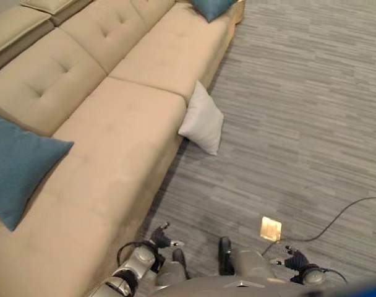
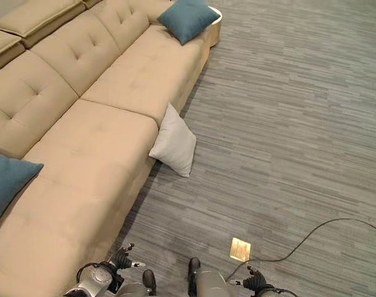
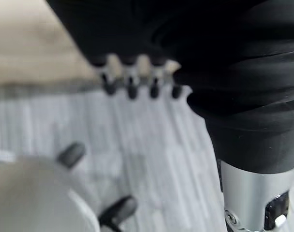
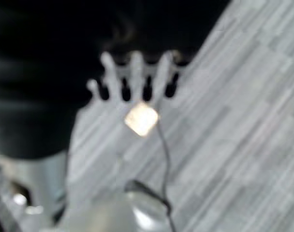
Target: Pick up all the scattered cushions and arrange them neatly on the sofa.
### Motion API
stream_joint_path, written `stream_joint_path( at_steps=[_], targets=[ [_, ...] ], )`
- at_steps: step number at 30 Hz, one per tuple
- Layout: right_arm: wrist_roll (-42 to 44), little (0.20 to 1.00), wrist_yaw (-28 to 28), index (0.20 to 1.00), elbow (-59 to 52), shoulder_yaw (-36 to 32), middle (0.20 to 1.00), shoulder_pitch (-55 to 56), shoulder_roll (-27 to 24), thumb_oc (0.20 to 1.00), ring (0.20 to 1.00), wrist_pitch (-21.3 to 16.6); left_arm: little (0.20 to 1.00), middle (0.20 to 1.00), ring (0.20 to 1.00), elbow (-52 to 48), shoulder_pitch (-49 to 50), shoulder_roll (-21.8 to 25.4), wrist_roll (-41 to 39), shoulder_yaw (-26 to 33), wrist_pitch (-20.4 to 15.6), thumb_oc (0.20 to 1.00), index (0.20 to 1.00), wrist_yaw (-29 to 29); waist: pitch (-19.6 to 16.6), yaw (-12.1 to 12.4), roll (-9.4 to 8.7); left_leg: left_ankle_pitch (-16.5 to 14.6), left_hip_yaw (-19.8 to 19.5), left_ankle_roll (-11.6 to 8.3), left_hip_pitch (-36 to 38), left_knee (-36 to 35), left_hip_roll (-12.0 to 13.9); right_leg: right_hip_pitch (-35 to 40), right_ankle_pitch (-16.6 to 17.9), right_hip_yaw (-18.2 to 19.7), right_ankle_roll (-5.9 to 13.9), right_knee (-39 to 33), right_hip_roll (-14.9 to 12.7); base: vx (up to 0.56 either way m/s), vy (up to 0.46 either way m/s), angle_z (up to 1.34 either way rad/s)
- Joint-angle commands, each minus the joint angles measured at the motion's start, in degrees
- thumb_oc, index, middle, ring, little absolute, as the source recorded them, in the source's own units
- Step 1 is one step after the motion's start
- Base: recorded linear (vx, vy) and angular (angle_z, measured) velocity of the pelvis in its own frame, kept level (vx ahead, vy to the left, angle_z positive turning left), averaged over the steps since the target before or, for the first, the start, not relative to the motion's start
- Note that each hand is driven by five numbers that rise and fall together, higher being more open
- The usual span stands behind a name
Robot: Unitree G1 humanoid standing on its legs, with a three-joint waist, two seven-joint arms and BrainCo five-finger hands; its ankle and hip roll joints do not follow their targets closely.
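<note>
Found on the floor: one pale grey cushion (image 2: 174, 147), propped on edge against the front of the beige sofa (image 1: 123, 145), at the seam between two seat sections. Long axis running roughly up the sofa front, top corner tilted toward the seat edge, lower edge resting on the grey carpet (image 2: 287, 124).

Already on the sofa: one teal cushion (image 1: 15, 164) on the near seat, a second teal cushion (image 2: 187, 18) at the far end. Neither placed squarely against the backrest (tidying probably still owed).

Left hand (image 1: 161, 238) low at the robot's side, just beside the sofa base; fingers relaxed and spread, holding nothing. Right hand (image 2: 255, 280) low on the opposite side, near a small brass floor plate (image 2: 240, 249); fingers likewise spread, empty.

Governing relation: grey cushion well ahead of both hands and off toward the left, on the sofa side. Left hand judged the nearer, being on the same side as the sofa front. Out of reach from the present stance in all likelihood; forward approach needed first, then a grasp at the raised top corner or across the upright faces, followed by a lift up and leftward onto the seat.
</note>
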Motion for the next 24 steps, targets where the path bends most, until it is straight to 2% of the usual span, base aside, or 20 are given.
stream_joint_path(
  at_steps=[1, 3, 4, 6, 7, 8, 9, 11, 12, 13, 14, 15, 16, 18, 19, 20, 21, 22, 23, 24],
  targets=[
    [1.8, 1.0, -0.8, 1.0, -0.1, 1.0, 1.0, 1.9, -1.6, 1.0, 1.0, -1.1, 1.0, 1.0, 1.0, -1.6, -1.4, -1.1, -2.4, -0.4, -1.6, 1.0, 1.0, 0.1, -0.9, -0.8, -1.76, -2.7, 2.7, -0.05, -4.4, 6.6, 0.1, 8.4, 2.0, 1.8, 4.79, -8.0, -1.8, 0.17, -0.116, 0.55],
    [1.6, 1.0, -0.8, 1.0, -0.1, 1.1, 1.0, 1.9, -1.6, 1.0, 1.0, -1.1, 1.0, 1.0, 1.0, -1.6, -1.4, -1.1, -2.2, -0.6, -1.6, 1.0, 1.0, 0.1, -1.1, -0.9, -1.81, -2.7, 3.7, 0.29, -4.5, 4.8, 0.4, 8.9, 1.7, 1.5, 4.7, -8.4, -1.8, 0.16, -0.047, 0.45],
    [1.6, 1.0, -0.8, 1.0, 0.1, 1.2, 1.0, 1.7, -1.8, 1.0, 1.0, -1.0, 1.0, 1.0, 1.0, -1.1, -1.6, -1.1, -1.4, -0.6, -1.5, 1.0, 1.0, 0.1, -1.3, -0.8, -1.7, -1.7, 4.8, 0.44, -5.5, 2.5, 0.7, 9.5, 1.3, 1.4, 4.76, -9.1, -1.6, 0.22, 0.005, 0.29],
    [1.2, 1.0, -1.2, 1.0, 0.0, 1.5, 1.0, 1.2, -2.1, 1.0, 1.0, -0.9, 1.0, 1.0, 1.0, 0.0, -2.3, -0.8, 0.4, -1.1, -1.3, 1.0, 1.0, 0.5, -1.4, -0.8, -1.33, 1.8, 5.8, -0.58, -7.0, -2.9, 1.4, 10.9, 0.3, 0.9, 5.03, -9.7, -1.2, 0.24, 0.016, 0.14],
    [1.2, 1.0, -1.2, 1.0, 0.0, 1.5, 1.0, 1.1, -2.1, 1.0, 1.0, -0.9, 1.0, 1.0, 1.0, 0.1, -2.3, -0.8, 0.4, -1.1, -1.3, 1.0, 1.0, 0.6, -1.4, -0.8, -1.38, 1.9, 5.8, -0.59, -6.9, -3.0, 1.3, 10.9, 0.3, 0.9, 5.04, -9.7, -1.2, 0.26, 0.03, 0.13],
    [1.2, 1.0, -1.5, 1.0, -0.4, 1.7, 1.0, 0.7, -2.2, 1.0, 1.0, -0.8, 1.0, 1.0, 1.0, 0.1, -2.5, -0.6, 0.1, -0.8, -1.1, 1.0, 1.0, 0.8, -1.3, -0.6, -1.14, 3.4, 6.1, -1.11, -7.6, -5.6, 1.6, 11.9, -0.4, 1.2, 5.2, -9.8, -1.0, 0.3, 0.067, 0.05],
    [1.0, 1.0, -1.2, 1.0, -0.8, 1.7, 1.0, 0.7, -2.2, 1.0, 1.0, -0.9, 1.0, 1.0, 1.0, 0.1, -1.9, -0.6, -0.5, 0.0, -1.3, 1.0, 1.0, 1.0, -1.7, -0.6, -0.7, 2.8, 5.8, -0.75, -6.4, -7.7, 1.3, 12.6, -1.2, 1.7, 5.65, -9.5, -1.0, 0.55, 0.141, -0.07],
    [0.5, 1.0, -1.3, 1.0, -1.3, 1.6, 1.0, 1.0, -2.1, 1.0, 1.0, -0.9, 1.0, 1.0, 1.0, 0.1, -1.1, -0.6, -0.8, 0.4, -1.3, 1.0, 1.0, 1.0, -2.6, -0.6, -0.56, 2.6, 5.5, -0.51, -6.7, -6.7, 0.6, 13.7, -1.8, 2.3, 6.18, -9.0, -1.7, 0.41, 0.145, -0.14],
    [-0.4, 1.0, -1.1, 1.0, -1.7, 2.0, 1.0, 0.8, -2.0, 1.0, 1.0, -0.9, 1.0, 1.0, 1.0, -0.1, -0.3, -0.4, -1.3, 1.1, -1.5, 1.0, 1.0, 1.1, -3.2, 0.0, -0.96, 1.2, 5.6, 0.47, -6.2, -5.8, -0.9, 14.3, -1.8, 3.3, 7.09, -7.7, -3.2, 0.21, 0.097, -0.4],
    [-0.4, 1.0, -1.1, 1.0, -1.7, 2.0, 1.0, 0.8, -2.0, 1.0, 1.0, -0.9, 1.0, 1.0, 1.0, -0.1, -0.3, -0.4, -1.3, 1.1, -1.5, 1.0, 1.0, 1.1, -3.4, 0.0, -0.86, 1.3, 5.6, 0.46, -6.4, -5.9, -0.8, 14.0, -1.7, 3.4, 7.05, -7.8, -3.1, 0.41, 0.202, -0.5],
    [-1.3, 1.0, -0.8, 1.0, -2.9, 2.2, 1.0, 0.3, -2.2, 1.0, 1.0, -1.0, 1.0, 1.0, 1.0, -0.5, 0.4, -0.2, -1.9, 1.9, -1.6, 1.0, 1.0, 1.2, -3.6, 0.6, -1.32, -0.8, 5.5, 2.19, -5.0, -5.4, -2.9, 13.2, -0.2, 4.5, 8.49, -2.8, -5.0, 0.2, 0.105, -0.58],
    [-1.3, 1.0, -0.8, 1.0, -3.0, 2.2, 1.0, 0.3, -2.2, 1.0, 1.0, -1.0, 1.0, 1.0, 1.0, -0.5, 0.4, -0.2, -1.9, 1.9, -1.6, 1.0, 1.0, 1.2, -3.8, 0.8, -1.26, -0.7, 5.7, 2.2, -5.1, -5.5, -2.8, 12.9, -0.1, 4.6, 8.47, -2.8, -4.9, 0.39, 0.217, -0.44],
    [-2.0, 1.0, -0.7, 1.0, -4.6, 2.7, 1.0, -0.8, -2.5, 1.0, 1.0, -1.1, 1.0, 1.0, 1.0, -1.4, 0.8, 0.3, -2.5, 2.8, -1.6, 1.0, 1.0, 1.2, -3.2, 1.0, -1.68, -2.8, 6.1, 4.09, -3.4, -5.1, -4.5, 10.7, 3.7, 5.5, 10.01, 4.0, -6.7, 0.23, 0.136, -0.53],
    [-2.1, 1.0, -0.7, 1.0, -6.6, 3.3, 1.0, -1.8, -2.3, 1.0, 1.0, -1.4, 1.0, 1.0, 1.0, -2.1, 0.4, 1.1, -3.0, 3.5, -1.8, 1.0, 1.0, 1.8, -2.7, 1.1, -1.27, -4.5, 6.5, 5.32, -0.9, -5.3, -5.4, 5.8, 6.9, 5.2, 10.4, 10.7, -8.0, 0.32, 0.149, -0.54],
    [-2.4, 1.0, -0.6, 1.0, -7.9, 3.6, 1.0, -2.1, -2.4, 1.0, 1.0, -1.5, 1.0, 1.0, 1.0, -2.6, 0.1, 1.3, -3.5, 3.8, -1.8, 1.0, 1.0, 1.9, -2.6, 0.9, -0.93, -5.0, 6.0, 5.44, 0.4, -5.8, -5.6, 4.0, 6.7, 5.0, 9.93, 11.3, -7.6, 0.32, 0.087, -0.12],
    [-2.5, 1.0, -0.6, 1.0, -8.4, 4.0, 1.0, -2.4, -2.6, 1.0, 1.0, -1.5, 1.0, 1.0, 1.0, -2.9, -0.1, 1.3, -3.9, 4.0, -2.0, 1.0, 1.0, 2.1, -2.5, 0.6, -0.39, -5.4, 5.2, 5.33, 1.7, -6.7, -5.7, 1.8, 6.0, 4.4, 9.31, 10.7, -6.9, 0.32, 0.0, 0.1],
    [-2.9, 1.0, -0.8, 1.0, -9.5, 4.5, 1.0, -2.8, -3.0, 1.0, 1.0, -1.6, 1.0, 1.0, 1.0, -3.0, -0.3, 1.3, -4.4, 4.1, -2.3, 1.0, 1.0, 2.1, -2.2, 0.1, -0.05, -6.3, 4.6, 4.96, 3.5, -7.7, -5.9, -0.1, 4.9, 1.7, 9.02, 6.3, -7.4, 0.33, -0.055, 0.37],
    [-3.2, 1.0, -0.9, 1.0, -9.9, 4.8, 1.0, -3.1, -3.2, 1.0, 1.0, -1.6, 1.0, 1.0, 1.0, -2.8, -0.5, 1.1, -4.2, 4.0, -2.2, 1.0, 1.0, 2.1, -2.1, -0.1, -0.21, -6.8, 4.6, 4.81, 4.5, -8.2, -6.2, -1.6, 5.8, 0.4, 9.16, 2.8, -8.2, 0.42, -0.163, 0.36],
    [-3.7, 1.0, -1.0, 1.0, -11.2, 5.4, 1.0, -3.9, -3.6, 1.0, 1.0, -1.5, 1.0, 1.0, 1.0, -2.1, -1.2, 0.8, -3.9, 3.8, -2.3, 1.0, 1.0, 2.2, -1.6, -1.4, -0.64, -7.8, 3.3, 4.14, 6.3, -8.6, -7.0, -4.0, 8.7, 1.0, 10.33, -6.5, -8.8, 0.4, -0.212, 0.34],
    [-4.4, 1.0, -0.9, 1.0, -11.8, 5.7, 1.0, -4.3, -3.7, 1.0, 1.0, -1.3, 1.0, 1.0, 1.0, -1.3, -1.7, 0.6, -3.7, 4.1, -2.5, 1.0, 1.0, 2.3, -1.1, -2.1, -1.02, -8.9, 2.5, 3.59, 7.2, -8.0, -7.1, -4.7, 10.6, 2.7, 11.64, -12.2, -9.3, 0.4, -0.225, 0.28]
  ],
)
